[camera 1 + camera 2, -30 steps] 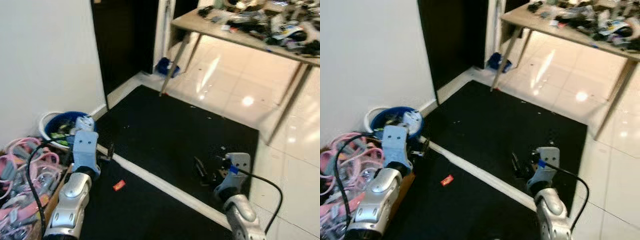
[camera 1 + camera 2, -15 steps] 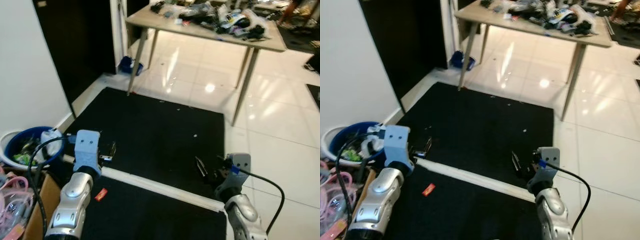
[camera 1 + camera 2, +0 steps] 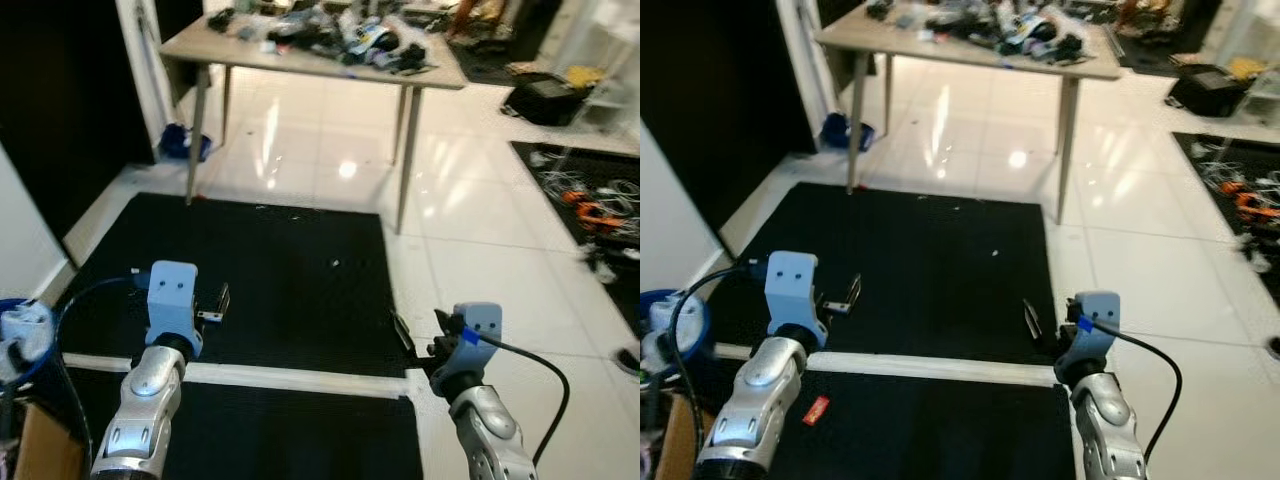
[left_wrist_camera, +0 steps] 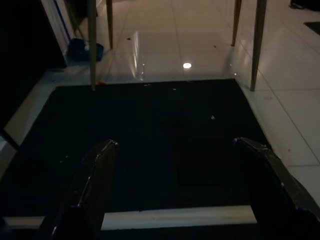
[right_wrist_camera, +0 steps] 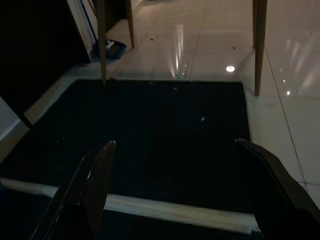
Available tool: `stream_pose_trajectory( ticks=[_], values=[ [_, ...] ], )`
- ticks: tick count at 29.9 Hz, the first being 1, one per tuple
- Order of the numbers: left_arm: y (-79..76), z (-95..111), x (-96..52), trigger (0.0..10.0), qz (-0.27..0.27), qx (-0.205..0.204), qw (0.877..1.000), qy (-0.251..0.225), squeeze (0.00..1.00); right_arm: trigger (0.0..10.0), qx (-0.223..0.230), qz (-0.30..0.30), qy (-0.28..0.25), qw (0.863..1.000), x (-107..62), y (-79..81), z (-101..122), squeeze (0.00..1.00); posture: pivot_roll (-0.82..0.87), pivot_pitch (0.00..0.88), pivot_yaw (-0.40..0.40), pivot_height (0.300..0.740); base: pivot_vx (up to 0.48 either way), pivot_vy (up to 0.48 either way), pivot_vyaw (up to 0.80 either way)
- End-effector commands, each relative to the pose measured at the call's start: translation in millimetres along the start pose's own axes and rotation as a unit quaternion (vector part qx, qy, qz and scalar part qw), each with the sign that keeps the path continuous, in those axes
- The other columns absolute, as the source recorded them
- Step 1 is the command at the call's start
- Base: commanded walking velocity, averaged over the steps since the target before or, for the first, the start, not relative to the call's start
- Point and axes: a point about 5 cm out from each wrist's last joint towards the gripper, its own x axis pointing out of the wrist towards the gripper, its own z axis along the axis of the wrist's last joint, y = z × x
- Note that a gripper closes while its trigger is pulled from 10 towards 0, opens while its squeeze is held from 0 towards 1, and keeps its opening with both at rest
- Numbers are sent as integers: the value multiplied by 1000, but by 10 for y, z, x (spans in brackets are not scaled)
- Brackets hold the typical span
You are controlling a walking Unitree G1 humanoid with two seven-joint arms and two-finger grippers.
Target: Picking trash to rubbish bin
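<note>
While both arms reach forward over the floor, we see the left gripper [image 4: 172, 195] spread wide with nothing between its long black fingers [image 4: 92, 187], and the right gripper [image 5: 172, 192] likewise wide apart and holding nothing. Both hang above a flat black mat [image 3: 930, 260], matte and speckled with pale crumbs, crossed by a pale strip [image 3: 930, 368] just below the fingers. Our right eye view picks up a small red scrap of trash [image 3: 815, 410] lying on the nearer mat beside the left arm, which the left eye view does not show. At the far left edge we make out the rim of a blue rubbish bin [image 3: 690, 325], blurred. Beyond the mat lies glossy white tile [image 3: 470, 220], and a wooden table [image 3: 300, 62] on slim legs, heaped with clutter.
</note>
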Motion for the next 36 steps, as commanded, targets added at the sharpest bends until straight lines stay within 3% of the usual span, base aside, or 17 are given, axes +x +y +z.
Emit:
stream_pose_trajectory(
  ticks=[1,36],
  values=[
    [-2,-45,-17,10000,0,-4,1000,8,0,10000,-3,4,2,1000,6,6,-4,0,-4,79,-15,740,0,0,0],
    [-40,-16,-45,10000,-18,-13,1000,-3,0,10000,-5,6,6,1000,5,11,-15,0,-4,90,-20,740,0,0,0]
  ],
)
